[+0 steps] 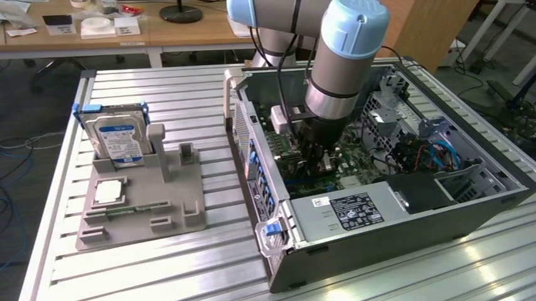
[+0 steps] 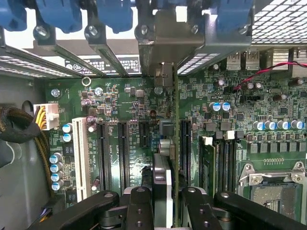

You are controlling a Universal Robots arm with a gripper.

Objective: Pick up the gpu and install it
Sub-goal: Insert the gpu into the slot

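The gpu stands edge-on between my fingers, a narrow slab with a green board edge, over the green motherboard. My gripper is shut on it. The card runs alongside the black expansion slots, and its metal bracket reaches the case's rear slot openings. I cannot tell whether its edge is down in a slot. In the exterior view my gripper is deep inside the open computer case, above the motherboard.
A power supply fills the case's near end, and blue cables lie at the exterior view's right. Memory sticks and the processor socket sit beside the card. A grey fixture outside holds a hard drive and a small silver chip.
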